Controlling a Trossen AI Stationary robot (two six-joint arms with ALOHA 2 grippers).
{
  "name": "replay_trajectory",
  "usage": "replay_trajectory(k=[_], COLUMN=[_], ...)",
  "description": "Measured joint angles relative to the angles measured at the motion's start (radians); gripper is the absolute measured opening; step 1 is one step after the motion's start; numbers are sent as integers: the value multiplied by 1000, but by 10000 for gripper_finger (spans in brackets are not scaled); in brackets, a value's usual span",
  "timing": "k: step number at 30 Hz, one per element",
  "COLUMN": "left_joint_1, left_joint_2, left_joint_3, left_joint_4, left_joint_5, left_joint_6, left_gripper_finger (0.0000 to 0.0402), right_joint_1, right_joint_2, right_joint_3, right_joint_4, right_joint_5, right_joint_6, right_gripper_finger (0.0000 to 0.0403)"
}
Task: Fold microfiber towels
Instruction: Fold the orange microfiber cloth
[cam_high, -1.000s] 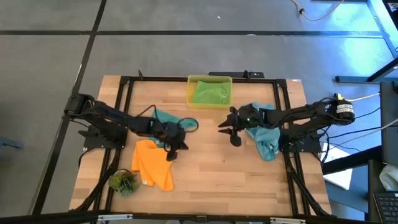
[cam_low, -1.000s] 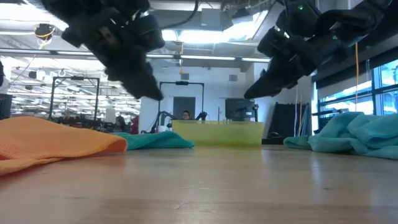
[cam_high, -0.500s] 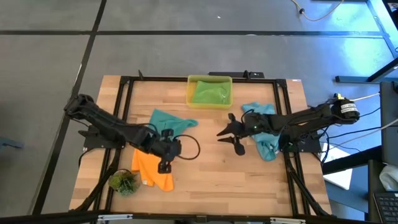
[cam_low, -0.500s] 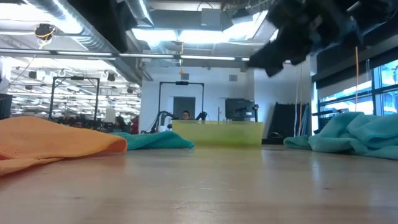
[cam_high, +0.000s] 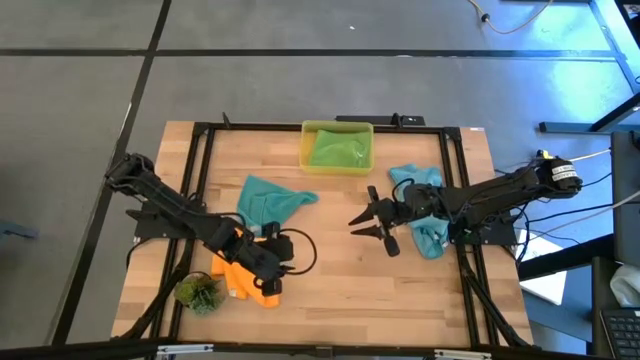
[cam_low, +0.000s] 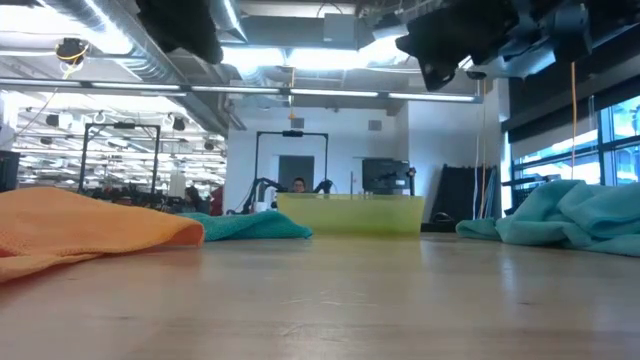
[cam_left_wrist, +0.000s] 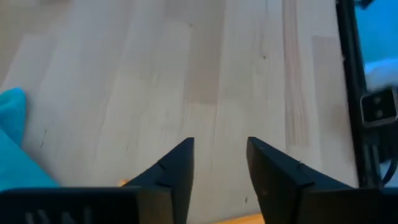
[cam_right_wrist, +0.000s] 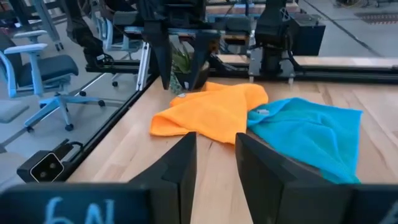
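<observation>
left gripper (cam_high: 268, 287) hangs over the crumpled orange microfiber towel (cam_high: 237, 266) at the near left of the pale wooden table (cam_high: 340, 270); its two dark fingers (cam_left_wrist: 177, 168) stand parted with bare wood between them, clasping nothing. just beside the orange cloth, at the table's near left corner, sits one small green plant tuft (cam_high: 200, 293). right gripper (cam_high: 368, 222) floats above the bare middle of the table with its fingers (cam_right_wrist: 185, 158) a little apart and nothing between them.

four cloths show in all. one orange, under the left gripper. two teal-blue microfiber towels: one (cam_high: 268, 198) lies loosely spread beyond the orange one, its near edge touching it, and the other (cam_high: 424, 208) lies bunched at the right side under the right arm. one green microfiber towel (cam_high: 338, 150) rests farthest back, inside the single yellow translucent plastic bin (cam_high: 337, 127) at the far middle edge. none of the three cloths on the table is neatly folded.
</observation>
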Motion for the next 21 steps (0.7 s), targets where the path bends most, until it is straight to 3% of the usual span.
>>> replay_trajectory(k=[3, 7, 14, 21], left_joint_1=[5, 8, 47, 132], left_joint_2=[0, 0, 0, 11], left_joint_3=[0, 0, 0, 78], left_joint_4=[-21, -78, -92, -165], left_joint_5=[18, 117, 131, 305], left_joint_6=[-24, -55, -79, -100], left_gripper_finger=[163, 178, 179, 180], right_joint_1=[1, 8, 17, 11], right_joint_2=[0, 0, 0, 0], right_joint_3=[0, 0, 0, 0], right_joint_4=[7, 11, 36, 33], right_joint_5=[0, 0, 1, 27], right_joint_6=[-2, 22, -63, -87], right_gripper_finger=[113, 113, 113, 113])
